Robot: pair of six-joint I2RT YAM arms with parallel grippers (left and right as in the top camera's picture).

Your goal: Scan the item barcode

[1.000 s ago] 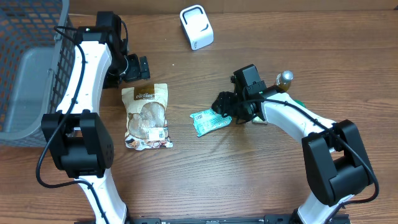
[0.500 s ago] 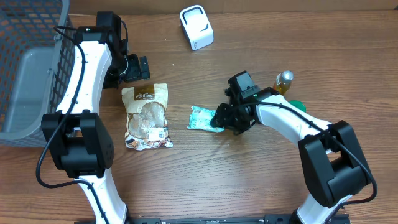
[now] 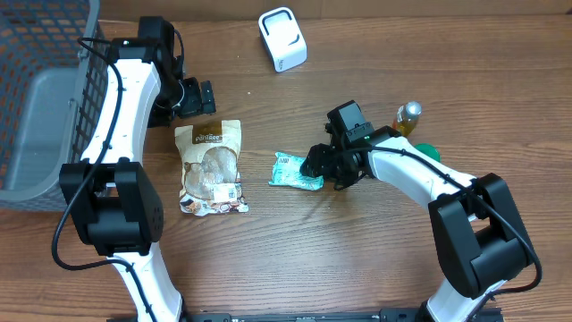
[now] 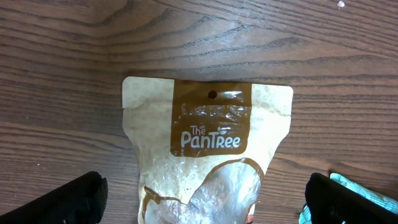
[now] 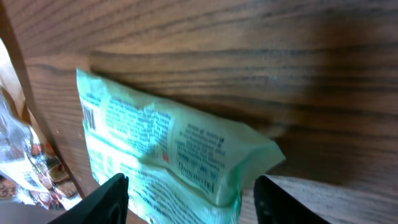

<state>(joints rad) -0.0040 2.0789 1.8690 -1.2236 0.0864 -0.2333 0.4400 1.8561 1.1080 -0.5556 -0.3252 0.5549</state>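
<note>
at mid-table, r gripper (image 5: 189, 196) reaches low w/ jaws apart astride green packet (image 5: 155, 143) (l gripper (image 4: 205, 202) spread wide over pouch (image 4: 211, 143)).

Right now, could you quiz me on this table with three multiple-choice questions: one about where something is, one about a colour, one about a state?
1. Where is the white scanner? A in the basket; B on the bare table, touching nothing; C on the pouch.
2. What colour is the packet by the right fingers? A red; B black; C light green.
3. How are the left fingers? A wide open, holding nothing; B shut on the pouch; C shut on a bottle.
Answers: B, it stands alone in the overhead view; C, the right wrist view shows green wrap; A, they sit far apart above the pouch.
</note>
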